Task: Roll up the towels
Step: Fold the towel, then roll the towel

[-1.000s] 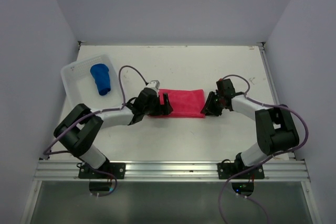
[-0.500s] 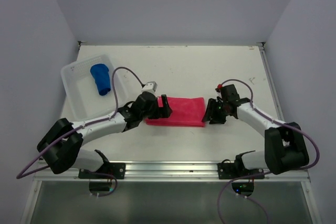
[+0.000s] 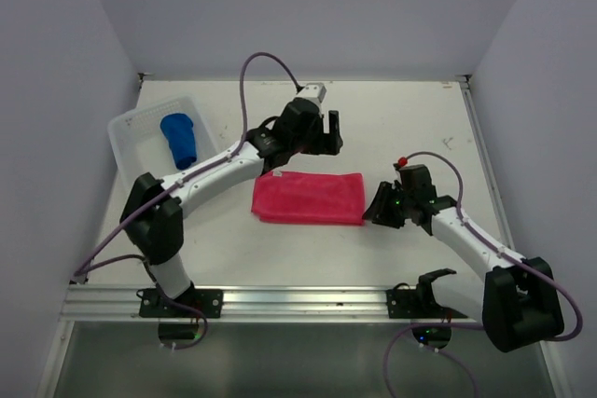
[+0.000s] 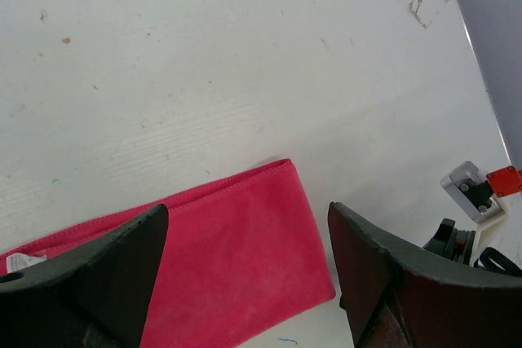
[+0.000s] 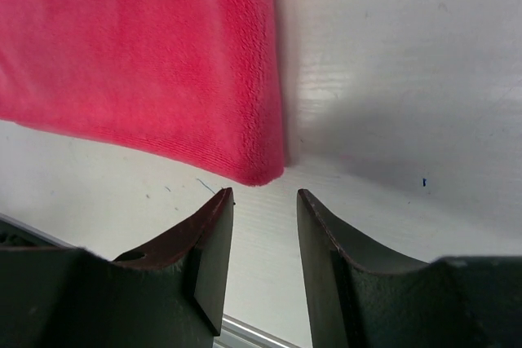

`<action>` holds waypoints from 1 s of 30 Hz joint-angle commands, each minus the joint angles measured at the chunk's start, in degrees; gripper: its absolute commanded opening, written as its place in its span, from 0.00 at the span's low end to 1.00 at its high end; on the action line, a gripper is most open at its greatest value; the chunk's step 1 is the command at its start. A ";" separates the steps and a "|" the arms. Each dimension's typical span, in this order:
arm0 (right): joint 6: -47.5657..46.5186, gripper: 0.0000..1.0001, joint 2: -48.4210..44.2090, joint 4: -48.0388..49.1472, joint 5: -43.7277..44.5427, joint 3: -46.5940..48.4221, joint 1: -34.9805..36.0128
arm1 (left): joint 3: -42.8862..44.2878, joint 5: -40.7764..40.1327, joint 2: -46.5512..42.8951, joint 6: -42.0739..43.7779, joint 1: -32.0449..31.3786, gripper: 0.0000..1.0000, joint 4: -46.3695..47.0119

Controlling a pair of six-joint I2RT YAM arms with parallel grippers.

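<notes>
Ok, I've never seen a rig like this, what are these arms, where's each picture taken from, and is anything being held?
These are two robot arms bolted at the near edge of a table. The wide picture looks down from above, behind them; the other two come from a camera on each wrist, so the dark shapes at the bottom are that arm's own fingers. A blue towel, apparently rolled, sits in the white basket at far left. A pink-red towel lies flat mid-table. The left claw hovers open beyond it; the right claw sits just off its right end, jaws apart. Neither holds anything.
</notes>
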 commanded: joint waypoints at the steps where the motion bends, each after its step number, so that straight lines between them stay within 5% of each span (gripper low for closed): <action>1: 4.27 0.41 -0.18 7.47 -2.59 -3.09 -0.02 | 5.96 3.85 6.03 1.86 -0.25 0.82 -7.28; 14: 6.39 0.43 0.79 18.63 -2.51 -10.21 -0.02 | 15.29 3.68 16.23 0.27 -3.24 0.73 -10.96; 30: 5.86 0.49 -0.97 17.40 -3.92 -9.51 -0.02 | 19.25 4.56 19.84 -0.08 -4.03 0.73 -12.20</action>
